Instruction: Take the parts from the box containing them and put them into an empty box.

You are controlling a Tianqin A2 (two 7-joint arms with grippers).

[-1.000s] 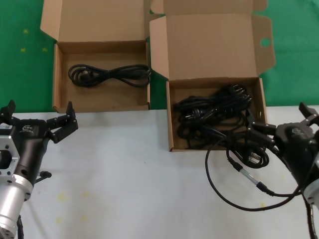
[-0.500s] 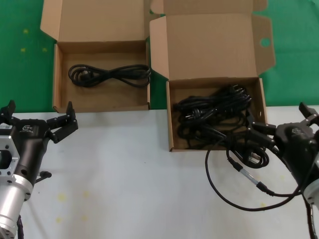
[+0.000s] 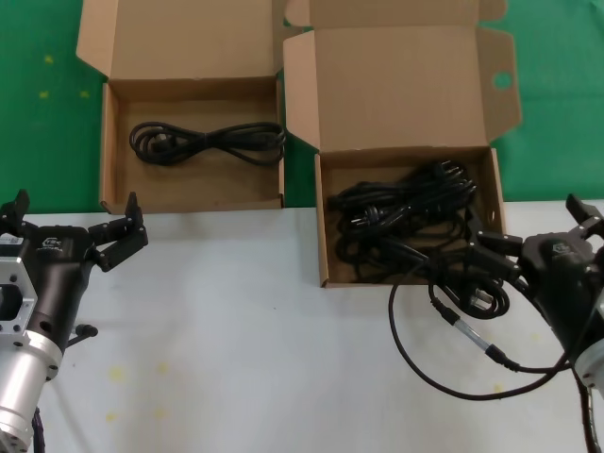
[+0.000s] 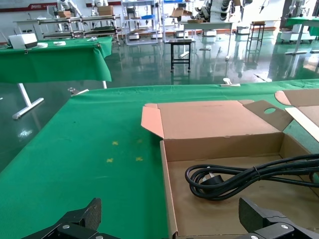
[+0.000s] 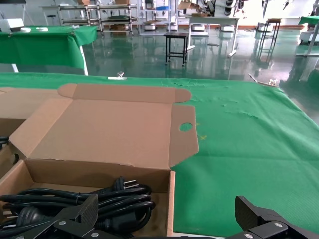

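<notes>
Hovering at the holed box's (image 3: 408,222) 4 o'clock corner, the right gripper (image 3: 491,260) spreads its jaws beside the cords (image 3: 401,226); left gripper (image 3: 71,226) waits, jaws apart, at 8 o'clock.

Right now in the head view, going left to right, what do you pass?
Left gripper → box with one cord → that cord → box with the holed flap → pile of cords → right gripper.
</notes>
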